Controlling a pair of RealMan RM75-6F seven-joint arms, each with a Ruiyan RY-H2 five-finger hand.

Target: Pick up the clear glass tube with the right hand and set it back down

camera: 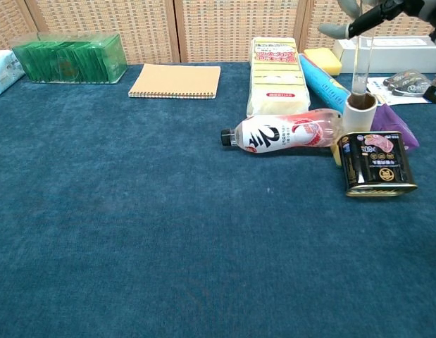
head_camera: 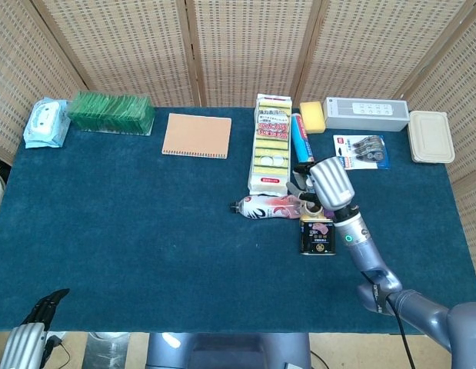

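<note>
One clear glass tube (camera: 359, 65), upright, its lower end inside one small white roll (camera: 359, 111) just beyond one black tin (camera: 375, 163), right of centre on the blue table (camera: 133, 232). One right hand (camera: 387, 14) at the tube's top, fingers (camera: 335, 29) reaching in from the right; from the head view the hand (head_camera: 327, 181) hides the tube, so whether pinched or merely touched cannot be told, nor how wide the fingers stand. One left hand (head_camera: 30, 332) low at the near left edge, off the table, fingers close together, nothing seen in them. One bottle (camera: 282, 132) on its side left of the roll, touching it. Farther back: one yellow-packed stack (camera: 275, 74), one blue tube pack (camera: 323, 82), one sponge (camera: 322, 60), one notebook (camera: 176, 81), one green box (camera: 70, 58), one white power strip box, one lidded container (head_camera: 431, 137).
</note>
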